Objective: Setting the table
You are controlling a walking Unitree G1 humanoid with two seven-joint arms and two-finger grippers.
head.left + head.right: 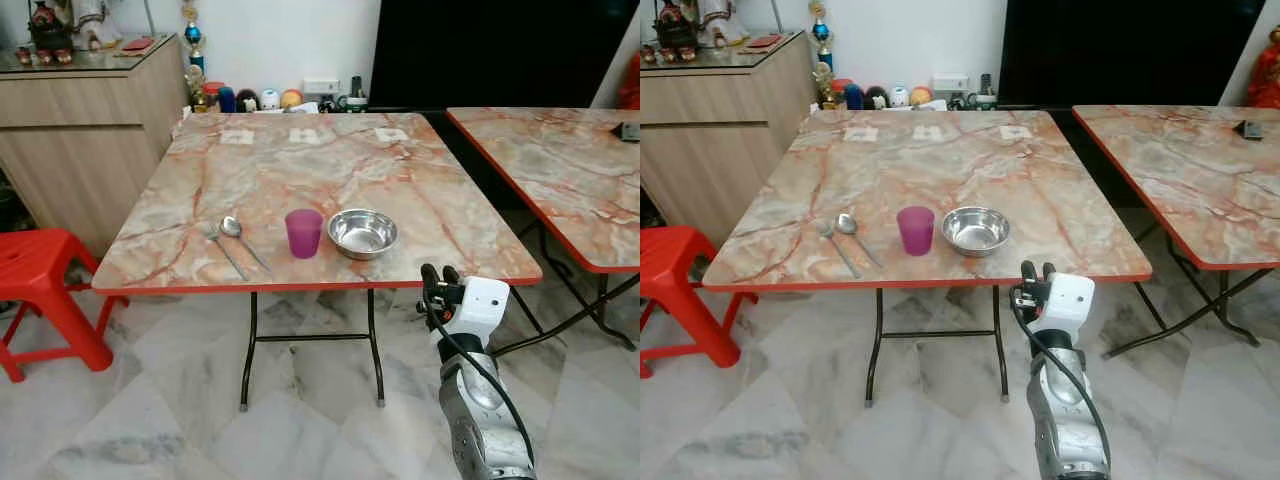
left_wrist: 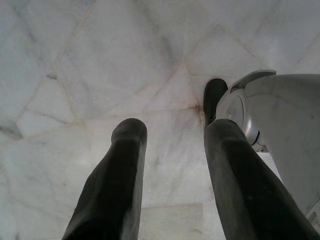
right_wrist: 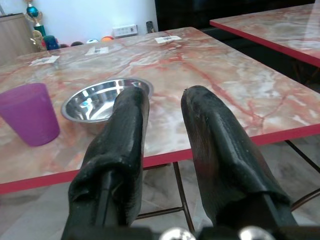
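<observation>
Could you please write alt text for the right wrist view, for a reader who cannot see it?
The right gripper, its two long black fingers parted and empty, points at the near edge of a red-rimmed marble-patterned table. On the table just beyond it sit a shiny round steel bowl and a purple plastic cup, side by side without touching.

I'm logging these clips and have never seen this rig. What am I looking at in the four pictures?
It is a walking humanoid robot. The two wide pictures come from its head camera; the other two look along each arm's two-fingered tool. The right tool, open and holding nothing, is raised just short of the near edge of the marble-patterned table. The left tool, also open, hangs over the floor. On the table, in a row near that edge: a fork, a spoon, a purple cup and a steel bowl.
</observation>
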